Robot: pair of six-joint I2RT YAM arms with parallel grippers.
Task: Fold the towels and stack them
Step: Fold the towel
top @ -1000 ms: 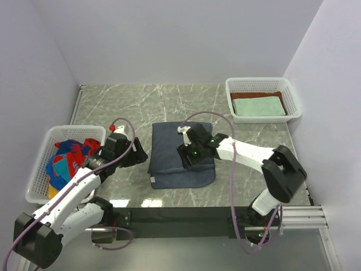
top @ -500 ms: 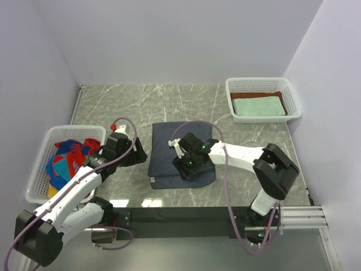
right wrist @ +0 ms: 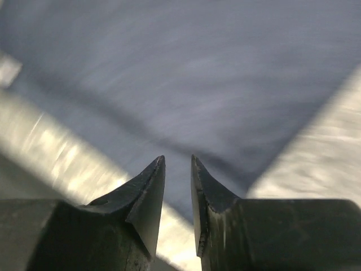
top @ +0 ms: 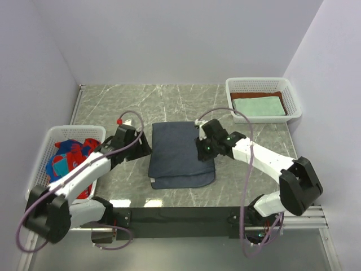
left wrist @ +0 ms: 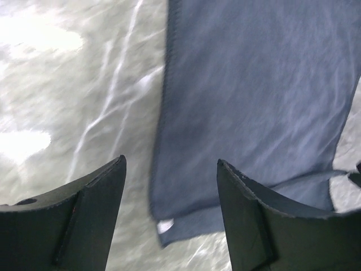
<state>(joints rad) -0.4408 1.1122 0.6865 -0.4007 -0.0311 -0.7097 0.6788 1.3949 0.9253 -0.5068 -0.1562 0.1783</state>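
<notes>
A dark slate-blue towel (top: 180, 157) lies folded flat in the middle of the marble table, with a lower layer sticking out along its near edge. My left gripper (top: 145, 148) is open just off the towel's left edge. In the left wrist view its fingers (left wrist: 170, 164) straddle that edge of the blue towel (left wrist: 254, 84), holding nothing. My right gripper (top: 199, 150) hovers at the towel's right edge. In the right wrist view its jaws (right wrist: 177, 159) stand a narrow gap apart above the blue towel (right wrist: 186, 73), with nothing between them.
A white mesh basket (top: 294, 100) at the back right holds a folded mint-green towel (top: 258, 106) on a rust-brown one. A second white basket (top: 40, 169) at the left holds crumpled red, blue and yellow patterned towels (top: 69, 159). Walls close in on three sides.
My right gripper has moved from over the towel's near middle to its right edge, and its jaws have narrowed. My left gripper has moved toward the towel's left edge.
</notes>
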